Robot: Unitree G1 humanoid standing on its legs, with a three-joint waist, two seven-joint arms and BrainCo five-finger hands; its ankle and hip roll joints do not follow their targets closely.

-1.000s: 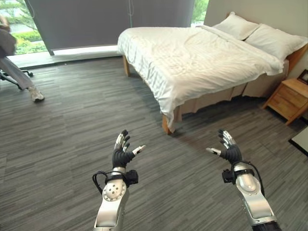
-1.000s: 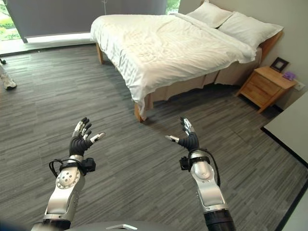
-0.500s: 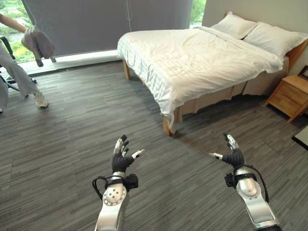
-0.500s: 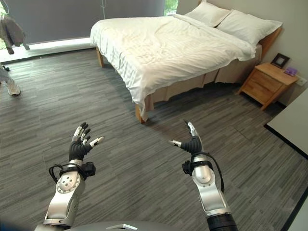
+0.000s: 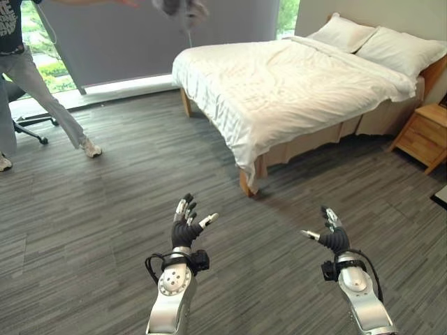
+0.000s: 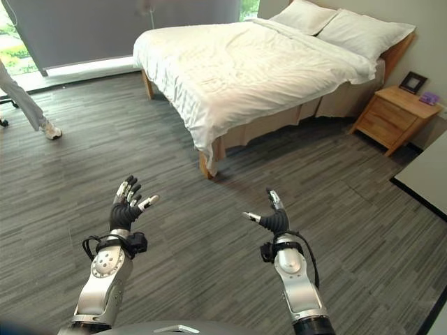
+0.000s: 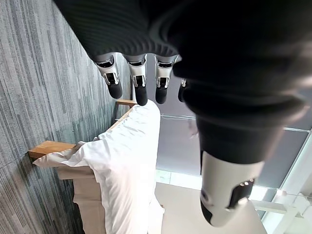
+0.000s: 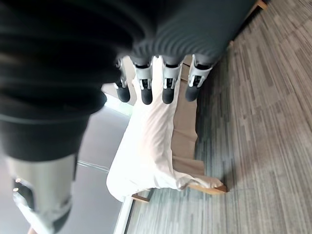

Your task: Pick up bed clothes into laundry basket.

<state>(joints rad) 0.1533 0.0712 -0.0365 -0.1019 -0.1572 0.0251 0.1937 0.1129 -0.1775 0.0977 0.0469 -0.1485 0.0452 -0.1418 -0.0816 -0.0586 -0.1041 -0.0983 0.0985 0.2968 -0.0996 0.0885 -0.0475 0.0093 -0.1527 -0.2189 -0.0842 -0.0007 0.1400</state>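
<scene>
The grey garment in the air is the target here; a white, rumpled duvet (image 5: 293, 87) is spread over the wooden-framed bed (image 6: 209, 150) at the far side of the room, with two white pillows (image 5: 377, 43) at the headboard end. No laundry basket can be seen. The garment (image 5: 180, 8) flies, just thrown by a person, at the top edge of the left eye view, above the near end of the bed; that person (image 5: 28, 77) stands by the window, beside a dark office chair (image 5: 28, 125).

Both hands hover over the grey plank floor (image 5: 105, 209), well apart from the bed and from each other. The left hand (image 5: 186, 227) has its fingers straight and spread, holding nothing; the right hand (image 5: 331, 234) is likewise open-fingered and empty.

Judged by its folds, the garment is soft and light — it should bunch when gripped. The duvet's draped corner (image 6: 209, 159) hangs past the nearest bed leg.

Open floor lies between the hands and that corner. A wooden nightstand (image 6: 391, 118) sits to the right of the bed, and a pale surface (image 6: 427, 183) edges in at the right — both worth clearing.
</scene>
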